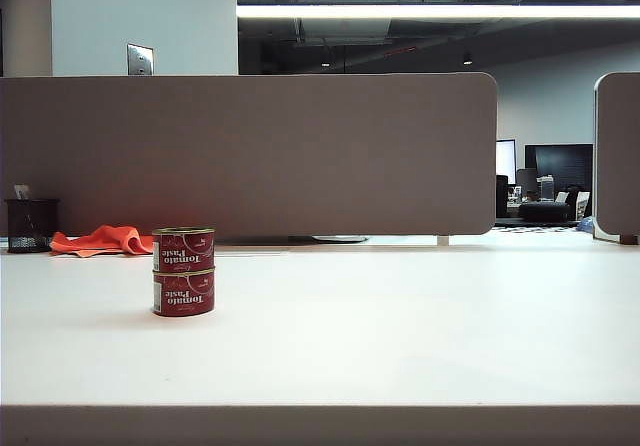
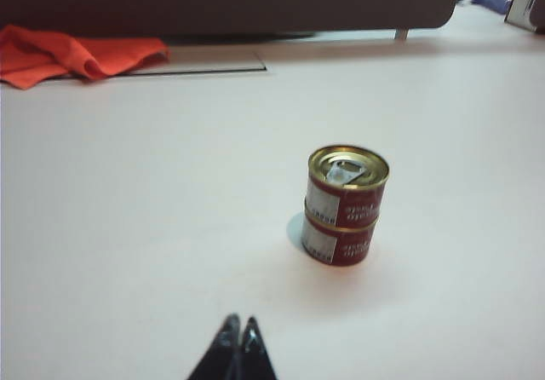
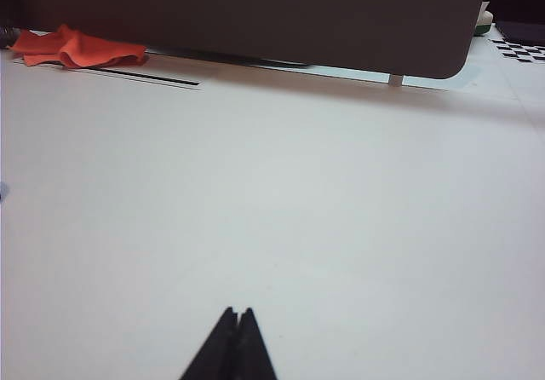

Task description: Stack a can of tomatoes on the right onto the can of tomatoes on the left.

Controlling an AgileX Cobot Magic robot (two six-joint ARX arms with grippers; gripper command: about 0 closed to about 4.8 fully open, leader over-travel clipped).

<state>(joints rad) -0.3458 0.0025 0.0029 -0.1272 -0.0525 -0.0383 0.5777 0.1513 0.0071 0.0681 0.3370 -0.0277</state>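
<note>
Red-labelled tomato cans are already one on the other: the upper can (image 1: 183, 249) sits square on the lower can (image 1: 183, 293), rims lined up, so you can call the stack done, I'd say. Landmark is that stack. The orange cloth (image 1: 103, 239) lies behind it by the grey divider (image 1: 250, 151), with a black mesh cup (image 1: 31, 225) further off beside the cloth. Your left gripper (image 2: 238, 333) hangs low over the table (image 1: 400, 326), near the stack, tips pinched together, nothing in them. Your right gripper (image 3: 238, 320) is likewise closed and empty, over bare table, stack out of its view.
</note>
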